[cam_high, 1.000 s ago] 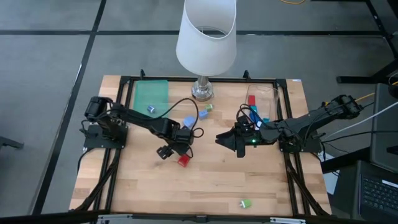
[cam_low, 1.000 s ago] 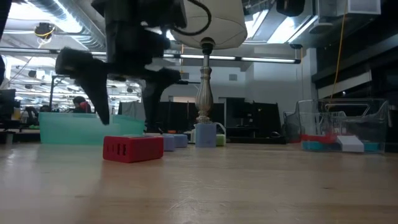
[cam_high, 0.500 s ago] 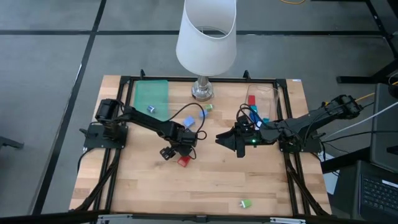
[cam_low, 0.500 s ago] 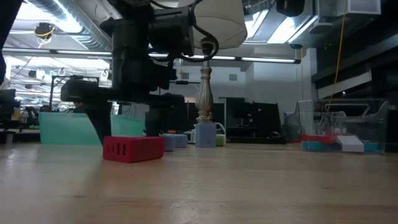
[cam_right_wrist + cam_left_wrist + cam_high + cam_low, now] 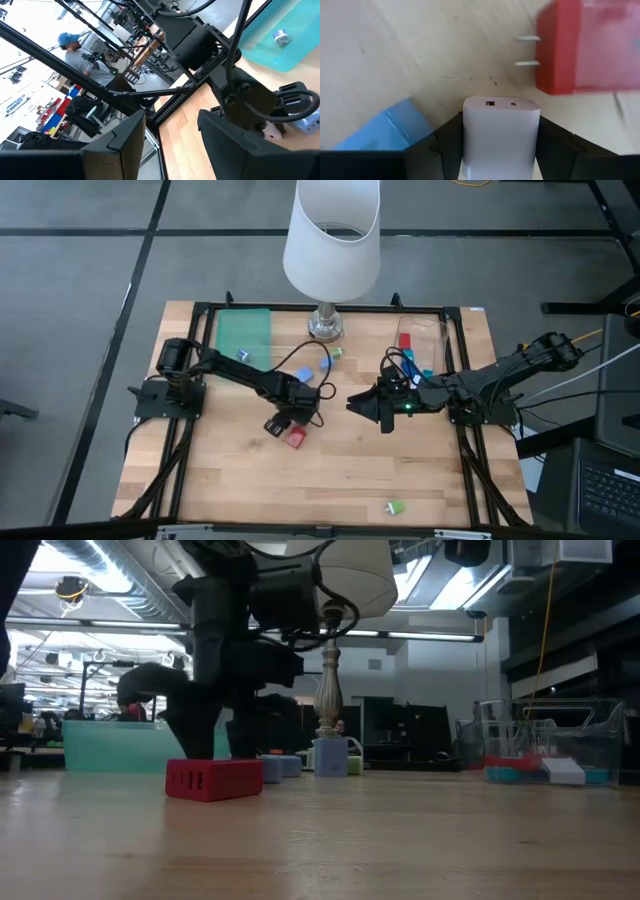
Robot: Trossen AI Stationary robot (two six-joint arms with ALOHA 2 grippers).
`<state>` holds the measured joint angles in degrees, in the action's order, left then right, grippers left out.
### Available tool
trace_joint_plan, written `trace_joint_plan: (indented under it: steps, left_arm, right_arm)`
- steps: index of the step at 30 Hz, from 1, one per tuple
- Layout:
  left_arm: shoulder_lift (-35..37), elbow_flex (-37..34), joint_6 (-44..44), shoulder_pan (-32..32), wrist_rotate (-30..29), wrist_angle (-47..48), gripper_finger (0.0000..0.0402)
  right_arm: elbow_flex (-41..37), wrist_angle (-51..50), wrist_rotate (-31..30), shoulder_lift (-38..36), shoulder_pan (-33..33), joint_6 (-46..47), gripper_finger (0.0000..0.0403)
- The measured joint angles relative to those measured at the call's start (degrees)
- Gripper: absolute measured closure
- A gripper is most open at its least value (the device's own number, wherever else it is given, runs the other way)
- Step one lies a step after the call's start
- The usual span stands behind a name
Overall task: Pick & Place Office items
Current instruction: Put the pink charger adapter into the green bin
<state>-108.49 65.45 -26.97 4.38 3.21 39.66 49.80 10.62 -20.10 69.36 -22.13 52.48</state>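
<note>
Here, left tool (image 5: 500, 150) grips unlabelled white charger (image 5: 501, 135) beside red plug (image 5: 587, 47).

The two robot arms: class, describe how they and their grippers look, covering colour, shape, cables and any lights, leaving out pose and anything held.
Both arms are dark, jointed links on black bases. The left gripper has two dark, flat fingers, with a loose black cable looping above it. The right gripper has the same kind of dark, flat fingers; a small green light glows behind it, and black cables trail along that arm.
</note>
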Motion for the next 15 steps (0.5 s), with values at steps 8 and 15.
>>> trace_joint_plan:
  steps: [8,15]
  left_arm:
    - [5.69,2.75,19.38,-1.51,9.33,-2.73,0.0213]
    - [21.44,2.86,30.76,-3.59,8.45,-15.24,0.0213]
  right_arm:
    - [0.0,0.02,0.01,-0.01,0.0,-0.03,0.0211]
    - [0.0,0.02,0.02,0.0,0.0,-0.2,0.0211]
